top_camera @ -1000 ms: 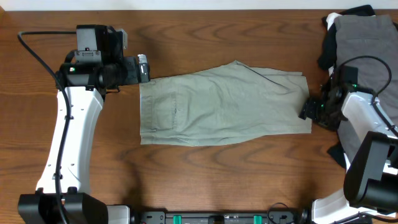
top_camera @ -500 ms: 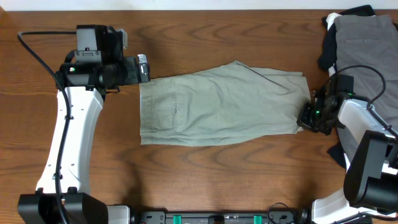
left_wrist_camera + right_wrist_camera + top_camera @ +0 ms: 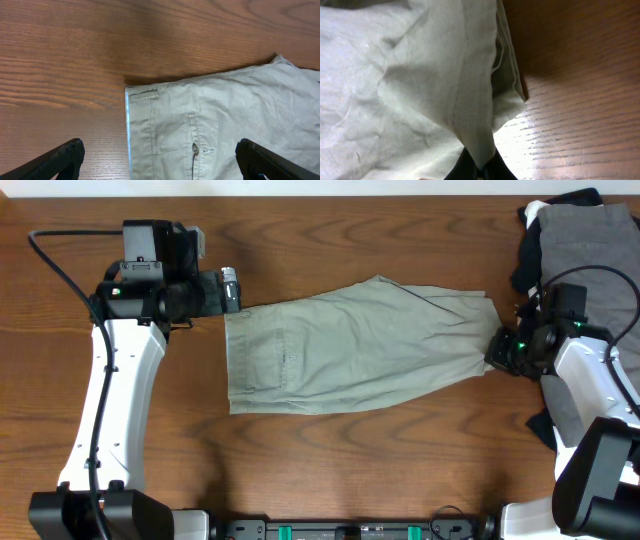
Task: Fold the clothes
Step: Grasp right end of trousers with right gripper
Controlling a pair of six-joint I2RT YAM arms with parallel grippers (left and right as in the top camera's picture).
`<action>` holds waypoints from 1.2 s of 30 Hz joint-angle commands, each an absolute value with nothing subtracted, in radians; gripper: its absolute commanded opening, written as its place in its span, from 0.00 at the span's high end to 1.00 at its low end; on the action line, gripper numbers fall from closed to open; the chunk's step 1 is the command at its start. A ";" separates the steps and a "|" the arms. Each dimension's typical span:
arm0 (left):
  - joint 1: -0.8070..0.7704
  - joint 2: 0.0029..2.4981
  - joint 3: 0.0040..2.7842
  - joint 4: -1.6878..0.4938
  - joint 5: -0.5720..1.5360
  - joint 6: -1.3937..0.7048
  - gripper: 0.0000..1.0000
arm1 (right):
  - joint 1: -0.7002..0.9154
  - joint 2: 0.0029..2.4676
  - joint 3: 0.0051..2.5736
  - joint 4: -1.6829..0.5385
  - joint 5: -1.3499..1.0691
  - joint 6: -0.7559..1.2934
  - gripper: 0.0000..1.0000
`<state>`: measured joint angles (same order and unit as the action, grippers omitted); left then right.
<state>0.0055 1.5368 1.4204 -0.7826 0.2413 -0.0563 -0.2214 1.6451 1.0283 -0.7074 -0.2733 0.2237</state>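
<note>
The clothes are light khaki shorts [image 3: 350, 350] lying flat across the middle of the table, waistband to the left. My left gripper [image 3: 232, 290] hovers open just beyond the waistband's far corner. In the left wrist view its two black fingertips [image 3: 67, 156] stand wide apart over the waistband edge and a buttoned back pocket of the shorts [image 3: 225, 120]. My right gripper [image 3: 497, 352] is shut on the near right hem corner of the shorts. In the right wrist view that fabric [image 3: 420, 75] bunches into a point pinched by the right gripper [image 3: 481, 167].
A pile of other garments [image 3: 585, 240], grey on top with black and white beneath, sits at the back right corner beside my right arm. Bare wooden table [image 3: 330, 470] surrounds the shorts.
My right gripper has shut on the hem corner and drawn it up and toward the back, so the shorts' right edge now slants. The left arm has not moved.
</note>
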 commanded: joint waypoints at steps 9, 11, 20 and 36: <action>0.010 1.536 1.438 -0.785 0.254 -0.069 0.02 | -0.215 1.639 1.026 -0.630 -0.210 0.199 0.89; 0.010 1.536 1.438 -0.785 0.254 -0.069 0.02 | -0.216 1.639 1.017 -0.604 -0.210 0.186 0.83; 0.010 1.536 1.437 -0.785 0.254 -0.069 0.02 | -0.216 1.641 0.970 -0.558 -0.156 0.160 0.63; 0.010 1.536 1.438 -0.785 0.254 -0.069 0.02 | -0.216 1.652 0.795 -0.271 -0.171 0.199 0.50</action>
